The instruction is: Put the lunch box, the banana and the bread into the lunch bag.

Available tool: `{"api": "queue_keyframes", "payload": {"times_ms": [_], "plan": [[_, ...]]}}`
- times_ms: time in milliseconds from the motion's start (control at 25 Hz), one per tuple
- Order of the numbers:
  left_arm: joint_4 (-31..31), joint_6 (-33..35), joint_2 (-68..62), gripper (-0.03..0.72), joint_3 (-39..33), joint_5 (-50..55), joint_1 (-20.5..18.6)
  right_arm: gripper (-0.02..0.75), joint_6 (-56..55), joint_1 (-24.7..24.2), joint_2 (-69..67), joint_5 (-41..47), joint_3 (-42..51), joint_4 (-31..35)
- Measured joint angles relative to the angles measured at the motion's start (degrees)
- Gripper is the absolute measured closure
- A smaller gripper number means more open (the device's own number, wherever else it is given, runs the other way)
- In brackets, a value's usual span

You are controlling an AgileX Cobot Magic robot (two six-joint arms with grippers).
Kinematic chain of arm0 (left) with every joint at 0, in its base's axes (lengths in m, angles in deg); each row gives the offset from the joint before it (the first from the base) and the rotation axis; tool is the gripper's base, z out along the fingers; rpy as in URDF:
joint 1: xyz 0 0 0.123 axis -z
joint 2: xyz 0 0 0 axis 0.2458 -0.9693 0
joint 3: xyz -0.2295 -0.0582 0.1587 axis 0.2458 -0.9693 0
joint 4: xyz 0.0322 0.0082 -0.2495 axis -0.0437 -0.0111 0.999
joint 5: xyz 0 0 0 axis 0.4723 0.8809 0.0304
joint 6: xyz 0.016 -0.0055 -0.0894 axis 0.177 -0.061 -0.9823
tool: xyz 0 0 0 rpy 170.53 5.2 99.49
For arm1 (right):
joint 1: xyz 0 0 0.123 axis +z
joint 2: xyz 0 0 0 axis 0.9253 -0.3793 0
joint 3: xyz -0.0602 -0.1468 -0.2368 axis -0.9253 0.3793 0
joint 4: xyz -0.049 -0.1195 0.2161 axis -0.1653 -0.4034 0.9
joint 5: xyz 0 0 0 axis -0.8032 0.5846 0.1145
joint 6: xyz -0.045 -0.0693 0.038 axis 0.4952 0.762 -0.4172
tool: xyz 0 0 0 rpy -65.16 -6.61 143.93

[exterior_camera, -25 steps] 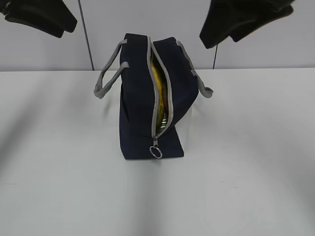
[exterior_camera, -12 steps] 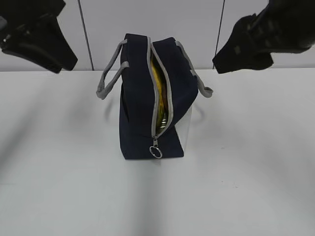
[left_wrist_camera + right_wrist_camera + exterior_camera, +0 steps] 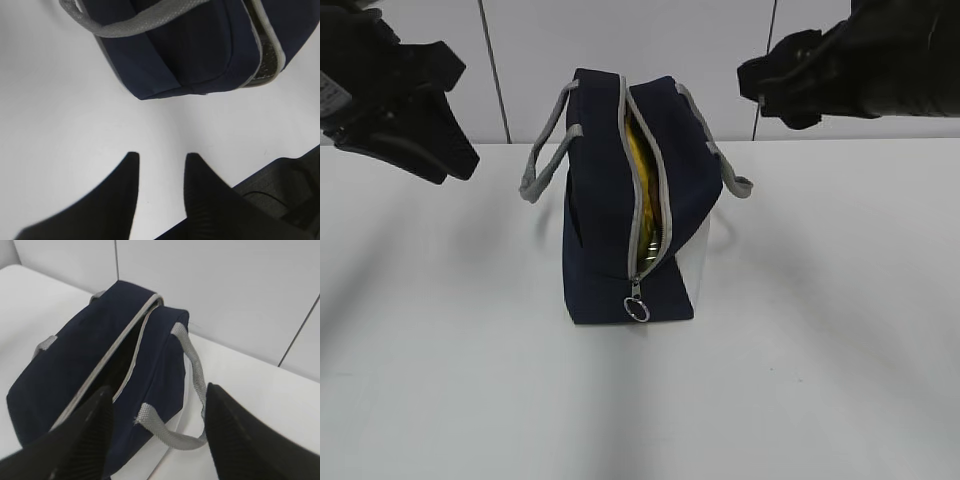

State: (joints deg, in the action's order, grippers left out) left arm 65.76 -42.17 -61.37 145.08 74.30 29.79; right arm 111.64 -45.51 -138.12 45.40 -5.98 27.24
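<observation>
My left end effector [image 3: 160, 159] shows two dark fingers with a moderate gap between them and nothing held; beneath them I see only bare white surface [image 3: 60, 125]. My right end effector [image 3: 159, 395] stands wider, its two ribbed black fingers spread to the right of the bag, also empty. From the exterior camera both arms are cut off by the frame edges: the left one [image 3: 395, 100] sits at upper left, the right one [image 3: 840, 70] at upper right, each well apart from the bag and clear of the surface, and I can make out the fingertips there.

The boxy navy-blue fabric lunch bag with grey webbing handles [image 3: 610, 200] stands upright in the middle of the surface. Its long axis runs from the back wall toward the exterior camera, the near end carrying the metal ring zipper pull [image 3: 637, 309]. The grey zipper [image 3: 638, 180] is parted along most of the top, leaving a narrow slit.

Through that slit I see a strip of yellow, the curved yellow banana [image 3: 640, 165], lying along the bag's length; its ends are hidden. Lower in the opening a pale greenish glint shows near the pull, too small for me to name. I cannot see the bread from any camera.
</observation>
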Motion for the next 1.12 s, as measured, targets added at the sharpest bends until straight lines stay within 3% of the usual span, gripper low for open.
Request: {"api": "queue_keyframes", "payload": {"times_ms": [240, 480, 760, 1120], "plan": [[-0.07, 0.0, 0.07, 0.453, 0.0, -0.27, 0.0, 0.302, 0.0, 2.12, 0.0, -15.45, 9.45, 0.5], [0.05, 0.0, 0.07, 0.453, 0.0, -0.27, 0.0, 0.302, -3.65, 5.41, 0.0, -24.98, 19.14, 0.5], [1.29, 0.0, 0.13, 0.453, 0.0, -0.83, 0.0, 0.302, -8.23, 5.35, 0.0, -28.82, 27.34, 0.5], [2.48, 0.0, 0.13, 0.453, 0.0, -0.9, 0.0, 0.302, -8.61, 5.35, 0.11, -35.08, 28.19, 0.5]]}}
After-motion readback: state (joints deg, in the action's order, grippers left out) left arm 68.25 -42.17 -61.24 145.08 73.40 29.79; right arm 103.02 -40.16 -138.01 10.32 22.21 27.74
